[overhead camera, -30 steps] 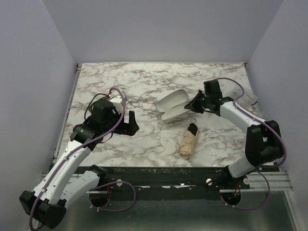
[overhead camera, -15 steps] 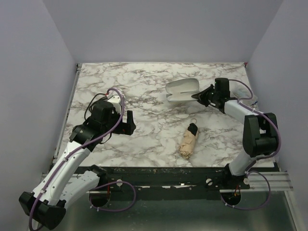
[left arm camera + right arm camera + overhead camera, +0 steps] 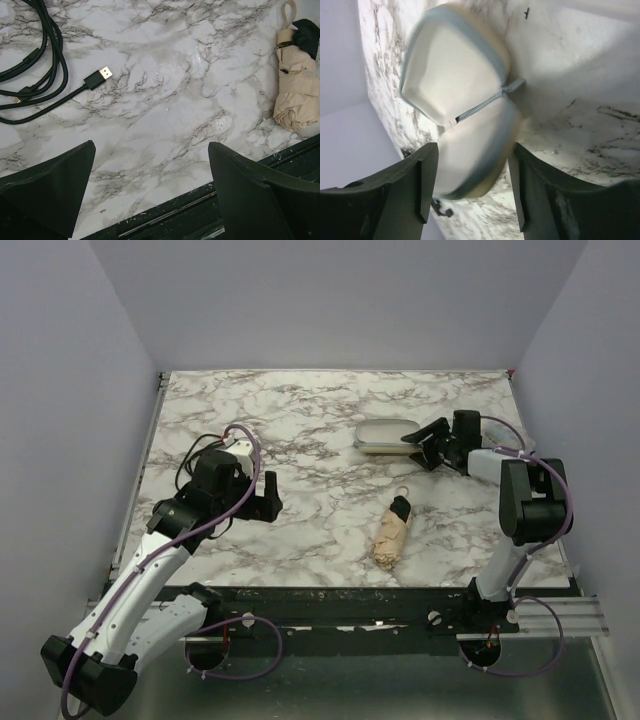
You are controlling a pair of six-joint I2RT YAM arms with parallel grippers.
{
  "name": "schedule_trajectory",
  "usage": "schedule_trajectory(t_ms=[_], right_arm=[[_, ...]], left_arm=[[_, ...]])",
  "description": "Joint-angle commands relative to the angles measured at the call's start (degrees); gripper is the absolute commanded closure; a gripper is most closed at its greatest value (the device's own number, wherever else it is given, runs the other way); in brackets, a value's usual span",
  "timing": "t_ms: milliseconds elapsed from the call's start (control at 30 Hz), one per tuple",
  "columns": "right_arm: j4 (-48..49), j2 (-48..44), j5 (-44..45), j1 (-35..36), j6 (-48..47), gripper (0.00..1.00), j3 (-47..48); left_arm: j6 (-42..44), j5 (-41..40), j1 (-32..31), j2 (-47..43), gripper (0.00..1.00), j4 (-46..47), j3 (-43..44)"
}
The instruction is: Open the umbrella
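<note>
Right arm stretched low; right gripper opening around case (wrist view blurred). Left arm bent, left gripper spread, well apart from umbrella.

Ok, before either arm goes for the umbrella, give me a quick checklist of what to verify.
1. Umbrella folded, lying apart from both arms: ok.
2. Left end effector open and empty: ok.
3. Right end effector clear of the case: cannot tell; its fingers flank the case and the picture is blurred.
4. Case apart from umbrella: ok.
5. USB cable away from umbrella: ok.
</note>
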Motion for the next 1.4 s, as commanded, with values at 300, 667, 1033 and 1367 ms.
schedule_trajectory(t_ms=[300, 667, 1033, 1367], right_arm=[[-12.0, -6.8, 0.1, -1.6, -12.3, 0.21, 1.4], [-26.8, -21.0, 5.5, 0.0, -21.5, 0.15, -2.0], [-29.3, -24.1, 8.8, 11.1, -25.1, 0.19, -7.8], [-28.0, -21.7, 4.6, 16.0, -30.2, 0.33, -5.0]], left_arm=[[0.2, 0.9, -0.2, 1.1, 0.01, 0.3, -0.1], [0.5, 7.2, -0.3, 1.7, 0.02, 1.5, -0.6], [-8.0, 12.4, -10.3, 1.8, 0.06, 8.7, -2.0], [-19.1, 24.8, -22.1, 14.4, 0.4, 35.9, -8.6]])
